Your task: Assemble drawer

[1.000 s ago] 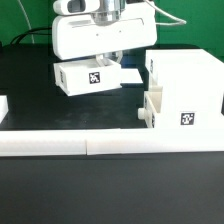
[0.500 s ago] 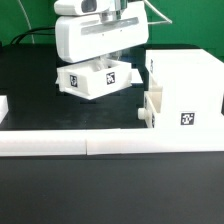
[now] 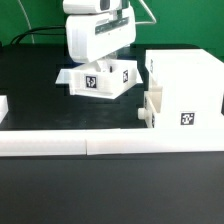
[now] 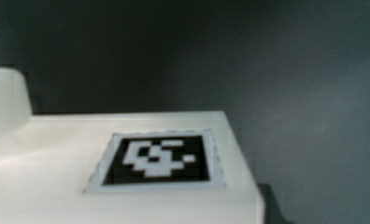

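My gripper [image 3: 101, 63] hangs from the white hand at the back centre and is shut on a small white drawer tray [image 3: 112, 79]. It holds the tray tilted just above the black table, the tray's tag [image 3: 89, 81] facing front. In the wrist view the tray [image 4: 75, 200] and its tag [image 4: 159, 160] fill the lower left of the frame, and my fingers are hidden. The tall white housing [image 3: 190, 75] stands to the exterior view's right, bearing a tag [image 3: 187, 118]. A second tray [image 3: 153, 108] sits in its lower front, knob [image 3: 139, 113] pointing to the exterior view's left.
A long low white border strip [image 3: 110, 143] runs across the front of the black table [image 3: 110, 190]. Another strip end [image 3: 3, 103] shows at the exterior view's left edge. Cables hang behind the arm against a green backdrop.
The gripper and the tray in it have turned nearly in place. The tray has turned, so its tag now faces more to the left front.
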### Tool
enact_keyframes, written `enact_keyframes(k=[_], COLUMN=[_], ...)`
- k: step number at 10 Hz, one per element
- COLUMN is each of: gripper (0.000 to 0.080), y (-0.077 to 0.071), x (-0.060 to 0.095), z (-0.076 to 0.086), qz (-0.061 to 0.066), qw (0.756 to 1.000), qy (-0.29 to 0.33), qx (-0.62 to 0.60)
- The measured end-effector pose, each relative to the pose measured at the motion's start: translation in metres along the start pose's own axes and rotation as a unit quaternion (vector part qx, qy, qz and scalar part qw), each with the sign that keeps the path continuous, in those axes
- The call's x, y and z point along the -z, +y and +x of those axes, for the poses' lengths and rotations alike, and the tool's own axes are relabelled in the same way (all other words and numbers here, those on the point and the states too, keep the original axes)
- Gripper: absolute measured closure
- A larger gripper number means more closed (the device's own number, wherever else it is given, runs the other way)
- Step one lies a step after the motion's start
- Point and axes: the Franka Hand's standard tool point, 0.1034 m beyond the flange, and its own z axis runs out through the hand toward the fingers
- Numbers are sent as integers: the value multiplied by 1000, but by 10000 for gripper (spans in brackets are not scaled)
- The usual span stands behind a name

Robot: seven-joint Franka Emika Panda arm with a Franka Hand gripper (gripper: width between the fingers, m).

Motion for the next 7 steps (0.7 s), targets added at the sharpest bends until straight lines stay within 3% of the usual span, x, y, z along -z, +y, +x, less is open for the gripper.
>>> enact_keyframes(k=[5,7], gripper=[757,757], y=[7,14], x=[2,3], z=[3,5], qz=[-2,6], qw=[990,989], qy=[-10,-17], qx=[140,149])
